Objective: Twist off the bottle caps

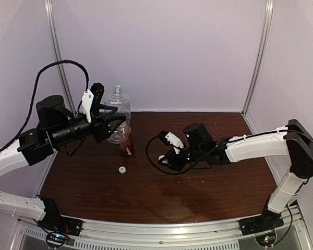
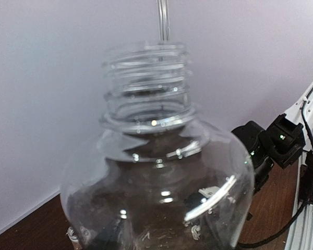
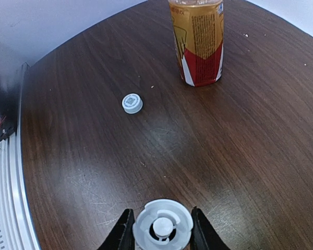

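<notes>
- Pinching one whitish cap (image 3: 163, 221), hollow side showing, the right gripper (image 3: 162, 230) sits at bottom centre.
- The second cap (image 3: 131, 103) lies loose on the table (image 3: 250, 156), left of centre.
- The amber bottle (image 3: 196, 41), red-labelled, stands at upper centre.
- The left gripper (image 1: 115, 117) clamps the clear bottle (image 1: 118, 101); its threaded neck is bare.

The dark brown wooden table (image 1: 208, 192) carries two things here: a small plastic bottle of amber-orange liquid with a red label (image 1: 127, 147) stands upright at far left, and a small round whitish plastic cap (image 1: 122, 170) lies nearer, close by, not touching it.
</notes>
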